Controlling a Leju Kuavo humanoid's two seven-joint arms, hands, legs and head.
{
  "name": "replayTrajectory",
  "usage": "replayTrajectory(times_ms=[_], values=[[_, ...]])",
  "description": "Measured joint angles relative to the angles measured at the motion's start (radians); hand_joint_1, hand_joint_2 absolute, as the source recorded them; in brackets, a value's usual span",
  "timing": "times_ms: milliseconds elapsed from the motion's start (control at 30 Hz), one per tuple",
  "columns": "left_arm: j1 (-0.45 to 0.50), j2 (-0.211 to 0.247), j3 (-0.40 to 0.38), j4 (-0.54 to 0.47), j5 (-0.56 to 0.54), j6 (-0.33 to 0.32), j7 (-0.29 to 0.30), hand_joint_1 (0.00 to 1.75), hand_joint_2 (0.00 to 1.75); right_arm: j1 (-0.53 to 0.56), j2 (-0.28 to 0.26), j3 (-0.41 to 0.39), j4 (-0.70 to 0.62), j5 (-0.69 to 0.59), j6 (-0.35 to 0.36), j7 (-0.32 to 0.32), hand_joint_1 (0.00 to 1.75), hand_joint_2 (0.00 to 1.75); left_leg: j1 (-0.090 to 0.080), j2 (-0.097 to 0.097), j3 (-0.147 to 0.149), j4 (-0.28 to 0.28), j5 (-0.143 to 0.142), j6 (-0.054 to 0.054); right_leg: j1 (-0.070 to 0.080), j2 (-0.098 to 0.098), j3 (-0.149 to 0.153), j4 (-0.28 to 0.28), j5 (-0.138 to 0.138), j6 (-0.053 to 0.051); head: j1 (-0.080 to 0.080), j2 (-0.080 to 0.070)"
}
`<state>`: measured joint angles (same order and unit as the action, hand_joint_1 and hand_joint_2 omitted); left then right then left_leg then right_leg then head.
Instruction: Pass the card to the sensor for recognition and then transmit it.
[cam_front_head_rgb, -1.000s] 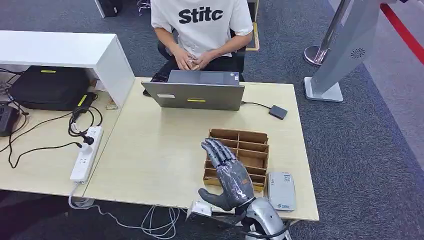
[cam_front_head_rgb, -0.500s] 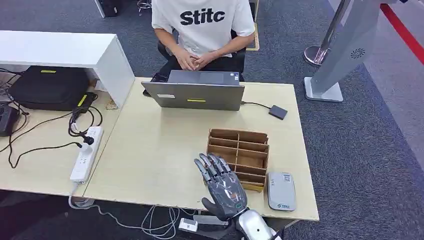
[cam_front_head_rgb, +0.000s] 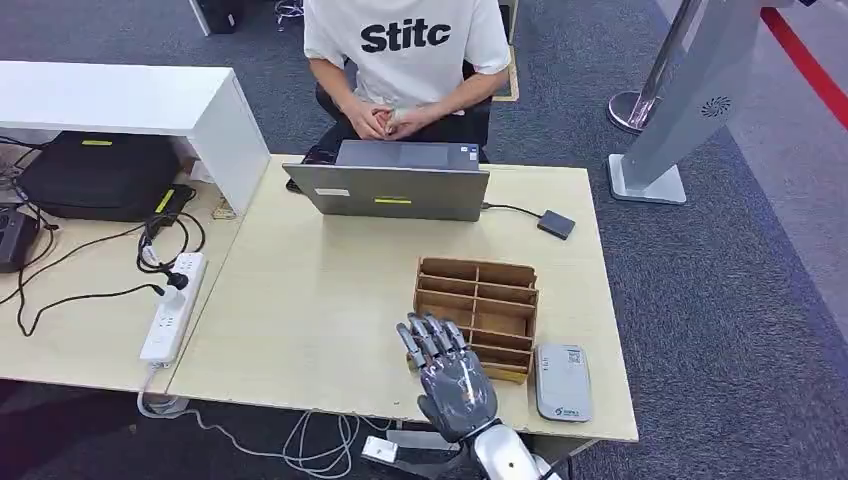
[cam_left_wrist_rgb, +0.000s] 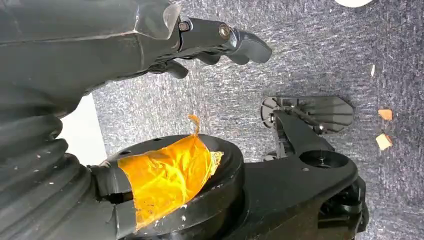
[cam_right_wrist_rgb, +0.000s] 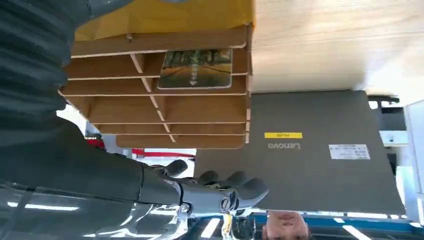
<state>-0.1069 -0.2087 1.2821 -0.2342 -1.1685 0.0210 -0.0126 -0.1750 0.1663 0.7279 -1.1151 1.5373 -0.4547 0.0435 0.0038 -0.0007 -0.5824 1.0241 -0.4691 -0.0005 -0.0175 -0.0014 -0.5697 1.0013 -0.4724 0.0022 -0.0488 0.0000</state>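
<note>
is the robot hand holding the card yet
No, the card sits in the wooden organizer, and the right robot hand is empty.

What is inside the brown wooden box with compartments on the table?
In the right wrist view, the brown wooden divided box holds one card with a green picture in one slot. The right robot hand covers the near corner in the head view.

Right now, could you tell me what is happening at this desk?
The robot's right hand hovers open over the near corner of the wooden card organizer, holding nothing. A card stands in one of the organizer's slots, not yet picked up. The grey sensor lies on the table beside the organizer. The left hand hangs over the carpet with curled fingers. A person sits behind the laptop, hands clasped.
</note>
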Motion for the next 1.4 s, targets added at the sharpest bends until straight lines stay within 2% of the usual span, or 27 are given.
replayTrajectory(times_ms=[700,767,800,1067,1100,1133,1233,1400], values=[[0.000,0.000,0.000,0.000,0.000,0.003,0.000,0.00,1.75,0.001,0.010,-0.095,0.049,-0.016,-0.018,-0.018,0.00,1.75,0.000,0.000,0.000,0.000,0.000,0.000,0.000,0.000,0.000,0.000,0.000,0.000,0.000,0.000],[0.000,0.000,0.000,0.000,0.000,0.003,0.000,0.00,1.75,0.001,0.011,-0.099,0.049,-0.015,-0.019,-0.019,0.05,1.75,0.000,0.000,0.000,0.000,0.000,0.000,0.000,0.000,0.000,0.000,0.000,0.000,0.000,0.000],[0.000,0.000,0.000,0.000,0.000,0.003,0.000,0.00,1.75,0.001,0.011,-0.103,0.049,-0.015,-0.021,-0.020,0.24,1.75,0.000,0.000,0.000,0.000,0.000,0.000,0.000,0.000,0.000,0.000,0.000,0.000,0.000,0.000],[0.000,0.000,0.000,0.000,0.000,0.003,0.000,0.00,1.75,0.002,0.016,-0.113,0.049,-0.014,-0.023,-0.021,0.24,1.75,0.000,0.000,0.000,0.000,0.000,0.000,0.000,0.000,0.000,0.000,0.000,0.000,0.000,0.000],[0.000,0.000,0.000,0.000,0.000,0.003,0.000,0.00,1.75,0.002,0.016,-0.113,0.049,-0.014,-0.023,-0.021,0.61,1.75,0.000,0.000,0.000,0.000,0.000,0.000,0.000,0.000,0.000,0.000,0.000,0.000,0.000,0.000],[0.000,0.000,0.000,0.000,0.000,0.003,0.000,0.00,1.75,0.002,0.016,-0.113,0.049,-0.014,-0.023,-0.021,1.24,1.75,0.000,0.000,0.000,0.000,0.000,0.000,0.000,0.000,0.000,0.000,0.000,0.000,0.000,0.000],[0.000,0.000,0.000,0.000,0.000,0.003,0.000,0.00,1.75,0.002,0.016,-0.114,0.049,-0.014,-0.023,-0.021,1.43,1.75,0.000,0.000,0.000,0.000,0.000,0.000,0.000,0.000,0.000,0.000,0.000,0.000,0.000,0.000],[0.000,0.000,0.000,0.000,0.000,0.003,0.000,0.00,1.75,0.002,0.016,-0.114,0.049,-0.014,-0.023,-0.021,1.43,1.75,0.000,0.000,0.000,0.000,0.000,0.000,0.000,0.000,0.000,0.000,0.000,0.000,0.000,0.000]])
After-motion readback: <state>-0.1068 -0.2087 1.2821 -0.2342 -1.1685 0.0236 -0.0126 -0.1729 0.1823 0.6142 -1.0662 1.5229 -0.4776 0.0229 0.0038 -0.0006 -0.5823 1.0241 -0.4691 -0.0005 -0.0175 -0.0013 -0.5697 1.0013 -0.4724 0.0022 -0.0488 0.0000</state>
